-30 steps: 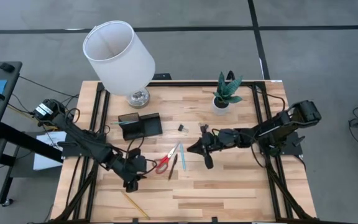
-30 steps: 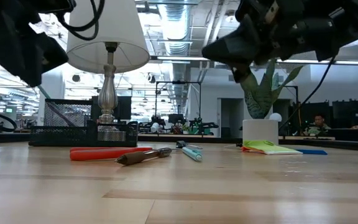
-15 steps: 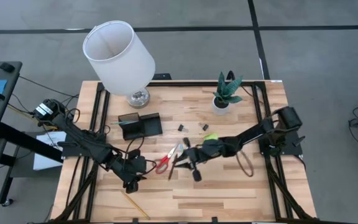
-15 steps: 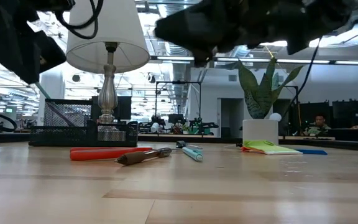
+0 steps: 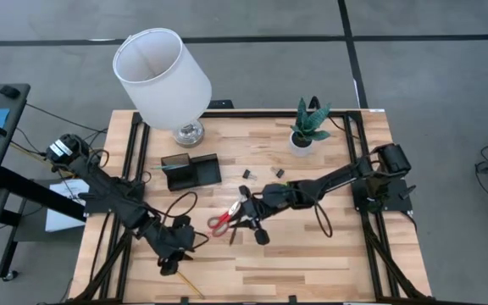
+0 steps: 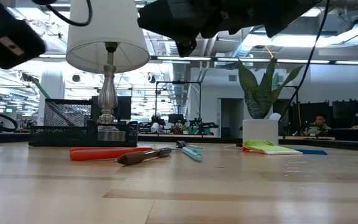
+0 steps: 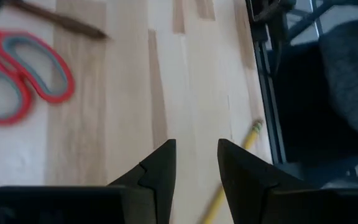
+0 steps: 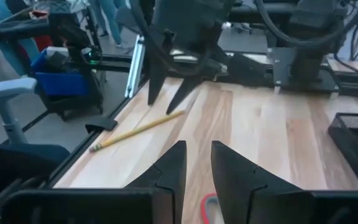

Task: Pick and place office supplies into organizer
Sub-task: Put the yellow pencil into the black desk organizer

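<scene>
The red-handled scissors [image 5: 223, 220] [image 6: 104, 153] lie flat at the table's middle, with a dark pen [image 6: 145, 155] and a light blue pen [image 5: 248, 206] beside them. My right gripper [image 5: 240, 220] [image 8: 196, 146] hovers slightly open, high above them; the red handle [image 8: 209, 208] shows below its fingers. My left gripper [image 5: 169, 261] [image 7: 194, 144] is open, pointing down over the yellow pencil [image 5: 185, 278] [image 7: 232, 174] near the near edge, not touching it. The black organizer [image 5: 191, 169] stands in front of the lamp. The lime sticky-note pad [image 6: 266, 147] shows only in the low view.
The white-shaded lamp [image 5: 163, 80] stands at the far left and the potted plant [image 5: 307, 127] at the far right. Two black binder clips [image 5: 247, 174] [image 5: 279, 173] lie between them. A blue eraser [image 6: 309, 151] lies beside the pad. A loose cable [image 5: 322, 222] hangs off my right arm.
My right gripper has swept toward the table's left, from mid-table to above the scissors and pens, its arm now covering the sticky-note pad in the high view. My left gripper has moved toward the near edge, over the yellow pencil. No object has moved.
</scene>
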Controlling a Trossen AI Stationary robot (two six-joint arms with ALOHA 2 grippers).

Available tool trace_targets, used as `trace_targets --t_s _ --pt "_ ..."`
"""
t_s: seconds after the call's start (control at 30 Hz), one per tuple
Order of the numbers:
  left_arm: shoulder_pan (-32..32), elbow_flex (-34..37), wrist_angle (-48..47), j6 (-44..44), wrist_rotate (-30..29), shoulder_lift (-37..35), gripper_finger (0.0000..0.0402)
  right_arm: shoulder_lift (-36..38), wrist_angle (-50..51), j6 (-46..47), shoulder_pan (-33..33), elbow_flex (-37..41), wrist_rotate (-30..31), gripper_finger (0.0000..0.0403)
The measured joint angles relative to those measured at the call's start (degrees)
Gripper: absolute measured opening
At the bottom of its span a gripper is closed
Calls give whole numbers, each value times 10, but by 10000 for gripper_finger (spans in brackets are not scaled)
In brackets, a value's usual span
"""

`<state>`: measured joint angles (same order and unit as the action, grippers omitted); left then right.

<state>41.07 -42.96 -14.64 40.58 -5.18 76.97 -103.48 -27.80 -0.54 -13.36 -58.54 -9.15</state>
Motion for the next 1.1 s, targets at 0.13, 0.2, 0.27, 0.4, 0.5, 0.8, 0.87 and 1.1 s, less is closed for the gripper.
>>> trace_targets --t_s 0.13,0.2,0.27,0.4,0.5,0.8,0.87,1.1 --pt "13 0 -8 -1 -33 0 110 1 -5 -2 1 0 0 70" --pt "15 0 -10 -12 -60 0 110 1 -5 -21 4 0 0 70" --pt "15 0 -10 -26 -73 0 110 1 -8 -38 5 0 0 70" --pt "15 0 -16 -42 -74 0 110 1 -38 -41 8 0 0 70" --pt "16 0 -23 -42 -74 0 110 1 -49 -41 8 0 0 70" --pt "32 0 -63 -45 -96 0 110 1 -52 -40 8 0 0 70" --pt "34 0 -67 -49 -110 0 110 1 -49 -40 8 0 0 70" --pt "34 0 -73 -98 -144 0 110 1 -39 -40 8 0 0 70"
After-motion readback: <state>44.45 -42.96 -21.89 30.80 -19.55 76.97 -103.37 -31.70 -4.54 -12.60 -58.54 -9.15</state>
